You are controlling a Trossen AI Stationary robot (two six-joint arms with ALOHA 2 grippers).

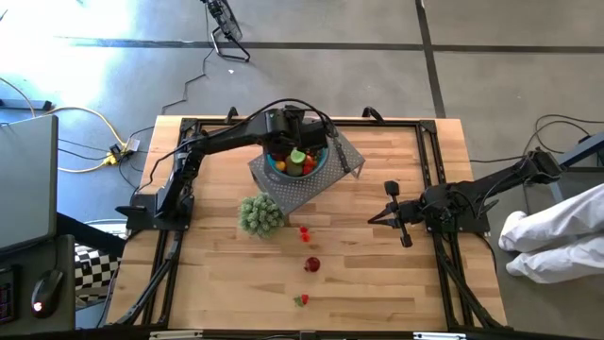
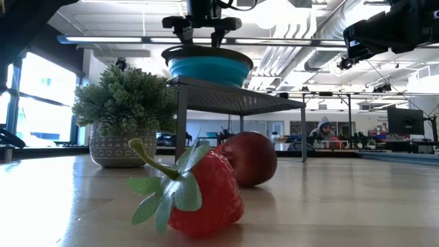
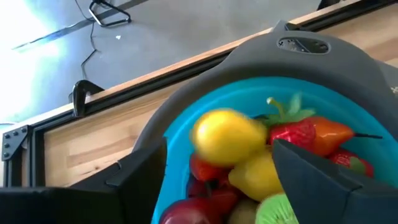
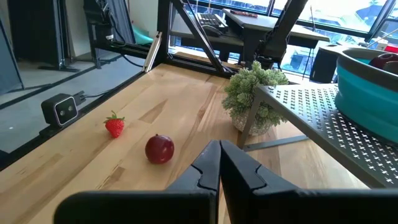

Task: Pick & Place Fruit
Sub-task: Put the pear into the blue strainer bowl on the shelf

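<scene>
We see the bench (image 1: pixel 396 274) carrying a grey perforated stand (image 1: pixel 300 194), and on it the blue bowl (image 1: pixel 276 168) heaped with fruit (image 1: pixel 298 162). A lemon (image 3: pixel 227 135) lies on top, long axis across the bowl. The left end effector (image 1: pixel 304 142) hangs above the bowl, fingers spread wide, holding nothing. At six o'clock from the stand lie an apple (image 1: pixel 312 264) and a strawberry (image 1: pixel 302 300), its leafy stem toward nine. The right end effector (image 1: pixel 374 218) rests at three o'clock, fingers pressed together.

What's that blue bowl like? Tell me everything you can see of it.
The blue bowl is round, bright blue, plastic-looking and upright. It sits on a grey perforated metal stand raised above the table. It is heaped with fruit: yellow, red and lime green pieces, a strawberry among them. The left gripper hangs just over it, fingers apart.
</scene>
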